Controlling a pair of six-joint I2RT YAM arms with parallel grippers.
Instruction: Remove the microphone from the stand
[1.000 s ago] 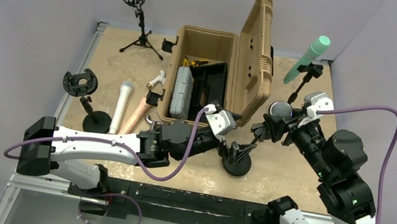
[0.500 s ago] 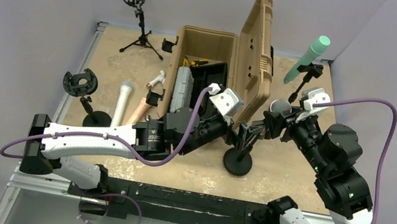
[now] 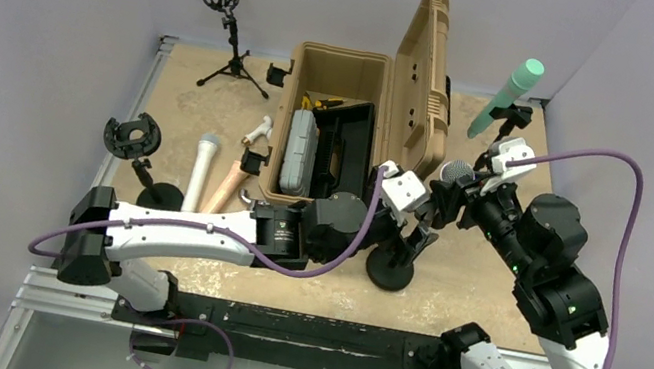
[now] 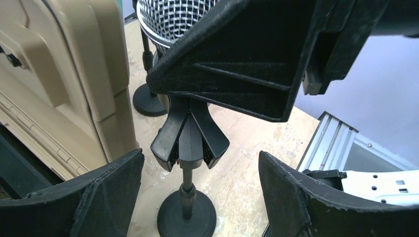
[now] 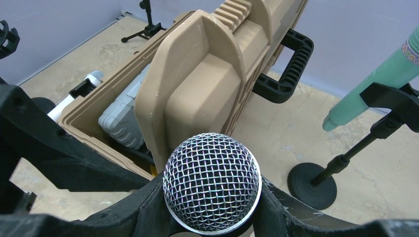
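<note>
The microphone (image 3: pixel 456 173), with a silver mesh head (image 5: pixel 211 180), sits between the fingers of my right gripper (image 5: pixel 211 210), which is shut on it. It hangs just above and behind the black stand (image 3: pixel 390 265). In the left wrist view the stand's clip (image 4: pixel 189 138) shows nothing in it, with the mesh head (image 4: pixel 173 17) higher up. My left gripper (image 4: pixel 200 197) is open, and its fingers (image 4: pixel 99 197) flank the stand's post below the clip without touching it. From the top view the left gripper (image 3: pixel 413 222) is right at the clip.
An open tan case (image 3: pixel 357 109) stands just left of the stand, its lid upright. A green microphone (image 3: pixel 506 96) rests on a second stand (image 5: pixel 311 185) at the back right. White (image 3: pixel 200 172) and tan (image 3: pixel 223 189) microphones and a shock-mount stand (image 3: pixel 134 135) lie at the left.
My left arm has moved only slightly, keeping its open gripper round the stand. The right gripper has carried the microphone only a little way.
</note>
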